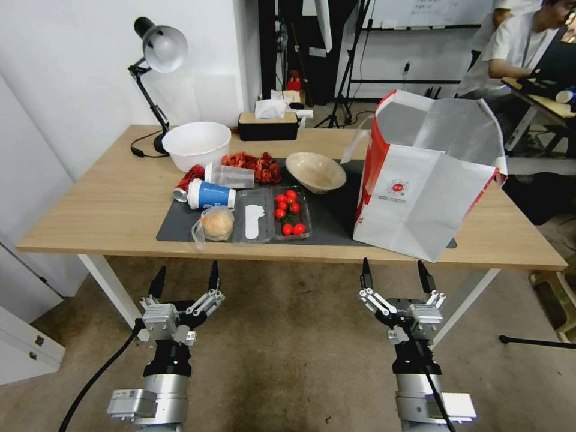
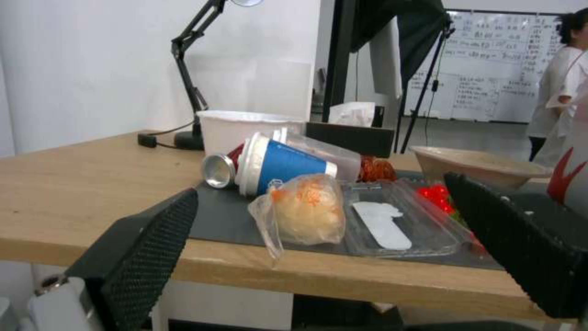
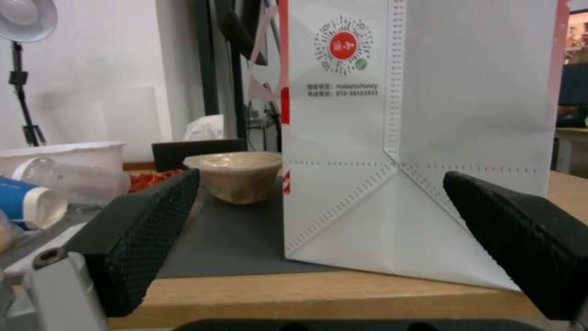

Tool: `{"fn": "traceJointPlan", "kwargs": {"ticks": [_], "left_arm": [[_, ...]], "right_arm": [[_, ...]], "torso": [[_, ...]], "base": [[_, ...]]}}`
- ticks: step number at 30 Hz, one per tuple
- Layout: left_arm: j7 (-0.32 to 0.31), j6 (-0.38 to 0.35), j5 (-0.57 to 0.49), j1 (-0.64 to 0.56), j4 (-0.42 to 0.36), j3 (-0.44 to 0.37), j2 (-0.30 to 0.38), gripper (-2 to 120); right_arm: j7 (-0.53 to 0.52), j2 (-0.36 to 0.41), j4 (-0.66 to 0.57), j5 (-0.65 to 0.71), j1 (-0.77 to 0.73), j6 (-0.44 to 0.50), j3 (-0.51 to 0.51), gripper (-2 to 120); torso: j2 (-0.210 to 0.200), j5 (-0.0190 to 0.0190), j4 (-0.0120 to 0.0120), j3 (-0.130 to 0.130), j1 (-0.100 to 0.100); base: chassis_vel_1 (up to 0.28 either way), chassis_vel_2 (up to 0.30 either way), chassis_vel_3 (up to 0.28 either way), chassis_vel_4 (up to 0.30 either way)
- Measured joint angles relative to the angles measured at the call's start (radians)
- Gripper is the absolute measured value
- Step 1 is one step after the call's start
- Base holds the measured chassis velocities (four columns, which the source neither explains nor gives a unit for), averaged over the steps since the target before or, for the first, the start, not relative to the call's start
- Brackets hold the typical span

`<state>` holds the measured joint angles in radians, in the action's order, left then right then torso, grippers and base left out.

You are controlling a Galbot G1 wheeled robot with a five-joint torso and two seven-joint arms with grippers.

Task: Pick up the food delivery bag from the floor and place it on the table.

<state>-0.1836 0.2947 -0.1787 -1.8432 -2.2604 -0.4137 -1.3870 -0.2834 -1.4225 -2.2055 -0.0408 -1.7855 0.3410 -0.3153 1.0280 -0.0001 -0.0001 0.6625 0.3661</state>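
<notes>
Food delivery bag [image 1: 429, 180] stands upright on the counter [image 1: 108, 207], partly on the grey mat [image 1: 336, 222]. My right hand [image 1: 397, 277] and left hand [image 1: 185, 281] hang wide open, empty, below the edge; I'd back off without nudging it.

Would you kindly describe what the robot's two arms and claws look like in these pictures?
Both arms are black and silver-grey cylinders ending in pale metal linkages. The left claw and right claw each carry two slim black fingers; the wrist views show their pads covered in a fine diamond-knurled rubber texture. A black cable runs beside the left arm, another along the right forearm.
</notes>
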Motion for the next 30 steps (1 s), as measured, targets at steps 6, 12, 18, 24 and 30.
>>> {"fn": "traceJointPlan", "kwargs": {"ticks": [6, 12, 18, 24, 30], "left_arm": [[-0.002, 0.001, 0.007, 0.004, 0.007, 0.005, 0.000, 100], [-0.016, 0.000, 0.009, 0.008, 0.009, 0.007, -0.003, 100], [-0.021, 0.000, 0.009, 0.012, 0.012, 0.007, -0.005, 100], [-0.022, 0.000, 0.011, 0.013, 0.017, 0.010, -0.006, 100], [-0.021, 0.000, 0.011, 0.014, 0.018, 0.009, -0.005, 100]], "right_arm": [[-0.008, -0.016, 0.015, -0.003, -0.001, -0.004, 0.013, 100], [-0.010, -0.033, 0.027, -0.015, -0.009, -0.002, 0.028, 100], [-0.002, -0.043, 0.036, -0.030, -0.026, 0.017, 0.040, 100], [-0.002, -0.042, 0.035, -0.031, -0.034, 0.020, 0.039, 100], [-0.001, -0.039, 0.033, -0.026, -0.040, 0.024, 0.037, 100]], "torso": [[0.000, -0.0001, 0.0000, 0.000, 0.000], [0.000, 0.0000, 0.0000, 0.000, 0.000], [0.000, 0.0000, 0.0000, 0.000, 0.000], [0.000, 0.0000, 0.0000, 0.000, 0.000], [0.000, 0.0001, 0.0000, 0.000, 0.000]], "base": [[0.000, 0.000, 0.000, 0.000], [0.000, 0.000, 0.000, 0.000], [0.000, 0.000, 0.000, 0.000], [0.000, 0.000, 0.000, 0.000], [0.000, 0.000, 0.000, 0.000]]}}
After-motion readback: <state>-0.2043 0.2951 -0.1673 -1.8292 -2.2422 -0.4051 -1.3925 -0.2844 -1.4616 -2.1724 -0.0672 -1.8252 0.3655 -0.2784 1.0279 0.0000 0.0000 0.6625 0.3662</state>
